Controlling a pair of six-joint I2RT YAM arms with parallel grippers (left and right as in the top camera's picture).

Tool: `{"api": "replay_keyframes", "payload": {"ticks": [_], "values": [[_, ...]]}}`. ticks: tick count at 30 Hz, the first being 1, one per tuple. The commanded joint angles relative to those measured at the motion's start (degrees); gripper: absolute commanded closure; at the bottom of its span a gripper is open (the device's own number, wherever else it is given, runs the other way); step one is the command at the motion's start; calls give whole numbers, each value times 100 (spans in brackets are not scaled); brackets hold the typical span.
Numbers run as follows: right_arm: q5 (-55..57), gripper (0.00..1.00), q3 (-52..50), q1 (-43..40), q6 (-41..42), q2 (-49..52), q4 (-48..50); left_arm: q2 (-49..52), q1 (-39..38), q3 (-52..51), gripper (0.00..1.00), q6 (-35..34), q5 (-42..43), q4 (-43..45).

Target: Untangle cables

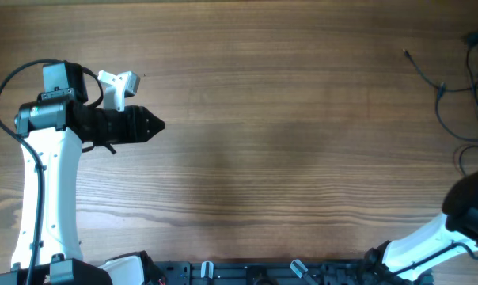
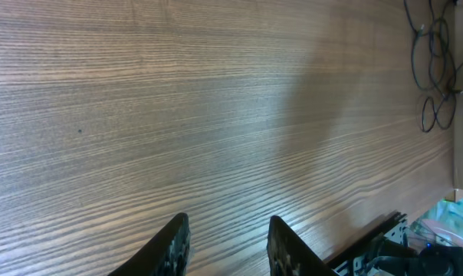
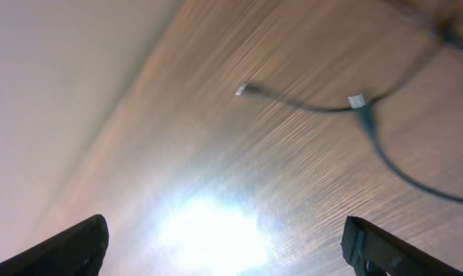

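Wood-grain table (image 1: 247, 158), cables (image 1: 442, 89) heaped far right. Found left gripper (image 2: 224, 241), right gripper (image 3: 224, 238) spread, empty. Needed slow pinch near seemingly free plug end (image 3: 245, 90).

Dark cables (image 2: 438, 73); brown wood-grain table (image 1: 286, 158)

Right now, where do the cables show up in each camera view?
Overhead: the cables lie at the far right edge, in the upper half.
Left wrist: in the top right corner, looped together.
Right wrist: upper right, close up and blurred.
Shared landmark: the wood-grain table lies under them in all three.
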Motion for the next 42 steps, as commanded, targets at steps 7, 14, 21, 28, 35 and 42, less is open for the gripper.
{"api": "replay_keyframes", "payload": {"ticks": [7, 14, 21, 28, 35, 42], "values": [[1547, 5, -20, 1567, -3303, 713, -142, -79, -28, 33, 65, 90, 28, 2], [164, 79, -20, 2098, -3484, 1401, -682, -81, -28, 33, 65, 90, 28, 63], [352, 69, 157, 2715, -2885, 247, -861, -155, -28, 33, 76, 90, 31, 83], [348, 66, 155, 2874, -3012, -1902, -1375, -802, -26, 33, 76, 92, 24, 87], [328, 58, 131, 2863, -3191, -3825, -2002, -1633, -26, 33, 78, 92, -181, 42], [328, 53, 131, 2863, -3403, -5737, -2592, -2603, -26, 33, 79, 90, -428, -31]]}}
